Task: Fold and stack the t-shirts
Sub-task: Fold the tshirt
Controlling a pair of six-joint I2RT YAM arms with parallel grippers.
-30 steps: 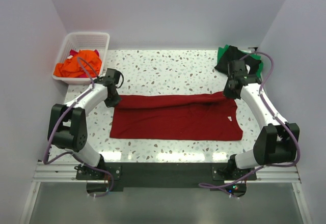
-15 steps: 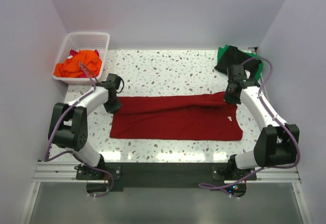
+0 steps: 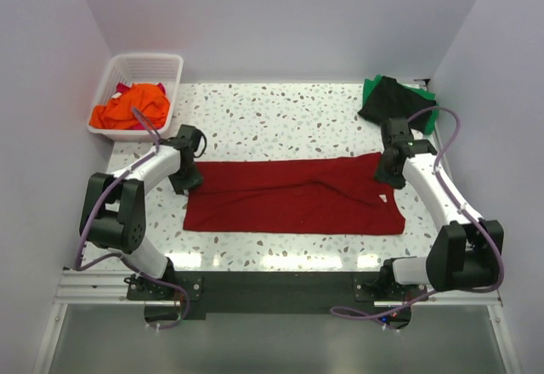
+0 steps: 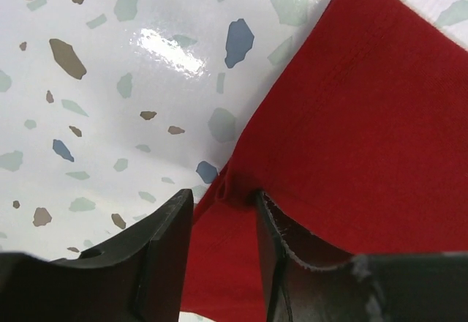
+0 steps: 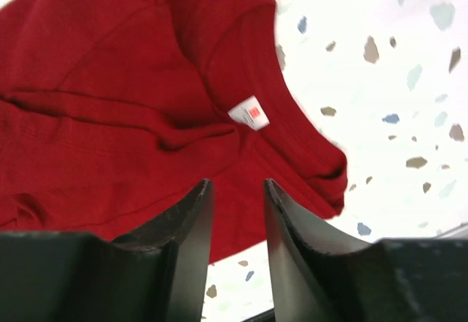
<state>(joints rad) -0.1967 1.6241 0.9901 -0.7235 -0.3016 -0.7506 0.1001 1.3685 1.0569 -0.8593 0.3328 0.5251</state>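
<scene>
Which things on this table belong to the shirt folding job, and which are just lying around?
Job:
dark red t-shirt, spread on the table
orange t-shirt, in the white basket
black t-shirt and green t-shirt, far right corner

Lying about:
the white basket itself

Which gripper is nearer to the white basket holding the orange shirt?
Left. The left gripper is at the dark red t-shirt's left end, a short way from the basket; the right gripper is across the table at the collar end.

Matt dark red cloth t-shirt lies on glossy speckled table.
</scene>
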